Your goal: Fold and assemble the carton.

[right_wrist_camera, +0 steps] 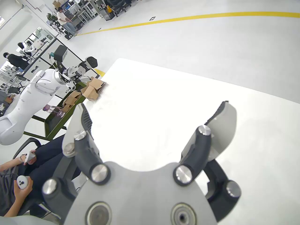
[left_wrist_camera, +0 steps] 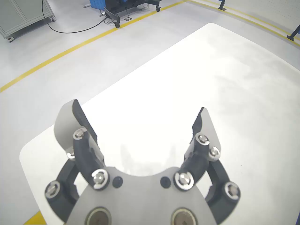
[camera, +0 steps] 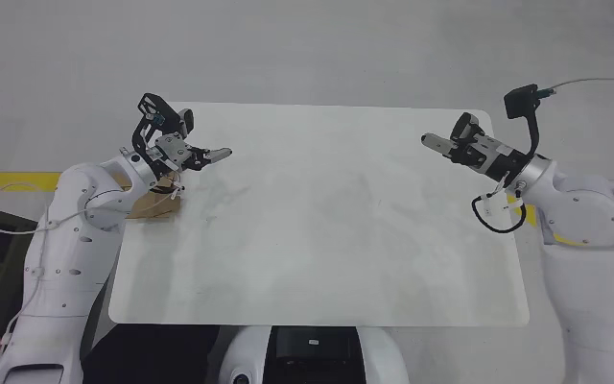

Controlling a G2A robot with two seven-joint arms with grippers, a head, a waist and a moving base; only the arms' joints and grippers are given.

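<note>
The brown carton [camera: 156,204] is lying at the left edge of the white tabletop [camera: 326,250], partly tucked under the left arm. I cannot tell if all of it is resting on the tabletop or if some is hanging off the side. It is not looking put together yet. The left gripper [camera: 213,156] is hanging just beside the carton and pointing toward the middle of the tabletop, with its fingers spread wide and nothing between them. The right gripper [camera: 436,143] is hanging well apart from the carton, over the far right side, and it too is spread wide and carrying nothing. The carton is probably going to feel light and a bit bendy. It looks like thin cardboard, the kind that folds easily along its creases but crushes if squeezed too hard. A good place to take hold is probably a flap edge or a side wall, pinching the sheet flat. It may slide on the smooth top, so one gripper is likely going to have to hold it down while the other is folding.
</note>
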